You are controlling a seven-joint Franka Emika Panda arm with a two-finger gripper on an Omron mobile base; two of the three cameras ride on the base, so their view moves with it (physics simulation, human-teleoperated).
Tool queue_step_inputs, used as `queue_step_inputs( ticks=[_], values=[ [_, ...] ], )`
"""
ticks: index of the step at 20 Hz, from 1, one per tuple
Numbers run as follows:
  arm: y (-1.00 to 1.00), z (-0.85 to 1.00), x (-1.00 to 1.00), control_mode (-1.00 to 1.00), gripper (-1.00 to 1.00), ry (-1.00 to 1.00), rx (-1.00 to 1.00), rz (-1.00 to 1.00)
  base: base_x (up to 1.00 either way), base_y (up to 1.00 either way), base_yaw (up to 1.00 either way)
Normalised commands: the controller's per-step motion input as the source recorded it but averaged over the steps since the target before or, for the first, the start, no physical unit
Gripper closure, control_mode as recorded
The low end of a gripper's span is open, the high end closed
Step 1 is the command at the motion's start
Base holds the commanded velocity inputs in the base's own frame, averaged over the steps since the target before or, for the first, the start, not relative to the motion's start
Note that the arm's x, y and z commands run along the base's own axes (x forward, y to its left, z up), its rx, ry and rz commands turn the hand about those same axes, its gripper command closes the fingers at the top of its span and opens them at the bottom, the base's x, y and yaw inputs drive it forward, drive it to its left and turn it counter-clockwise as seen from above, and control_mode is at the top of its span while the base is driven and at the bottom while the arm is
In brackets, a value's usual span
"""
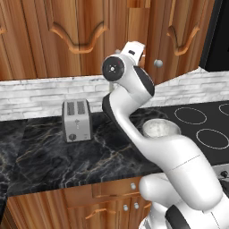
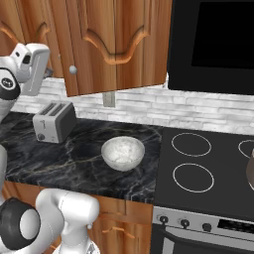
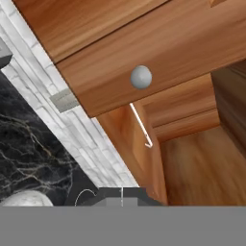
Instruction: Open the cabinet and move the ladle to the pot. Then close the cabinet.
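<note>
gripper point(image 3: 121, 198) jaws pressed together, empty, cabinet point(image 3: 158, 53) reddish wood grain, round silver knob point(image 3: 141, 77), thin pale ladle point(image 3: 142, 126) inside

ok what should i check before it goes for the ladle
1. Cabinet open: ok, its inside shows in the hand view.
2. Ladle found: ok, it lies inside the cabinet on its floor.
3. Gripper ready to grasp: not ok, it is shut and holds nothing; it probably has to open first.
4. Gripper lined up with the ladle: ok, the hand looks into the opening, but it is not at the handle yet.
5. Pot free to take the ladle: cannot tell, just its edge shows at the stove's right.
6. Bowl and toaster out of the way: ok, both sit low on the counter.
</note>
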Motion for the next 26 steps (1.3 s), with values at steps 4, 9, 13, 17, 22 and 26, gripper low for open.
queue_step_inputs(
  ticks=[4, 9, 13, 17, 22, 26],
  values=[
    [-0.07, 0.0, 0.24, -1.0, 1.0, 0.0, -0.1, -0.09, 0.0, 0.0, 0.0],
    [-0.12, 0.0, 0.26, -1.0, 1.0, 0.0, -0.09, -0.09, 0.0, 0.0, 0.0],
    [-0.17, 0.0, 0.31, -1.0, 1.0, 0.0, -0.08, -0.08, 0.0, 0.0, 0.0],
    [-0.19, 0.0, 0.24, -1.0, 1.0, 0.0, -0.08, -0.07, 0.0, 0.0, 0.0],
    [-0.24, 0.01, 0.0, -1.0, 1.0, -0.04, -0.1, -0.08, 0.0, 0.0, 0.0],
    [-0.38, 0.01, 0.0, -1.0, 1.0, -0.02, -0.09, -0.09, 0.0, 0.0, 0.0]
  ],
)
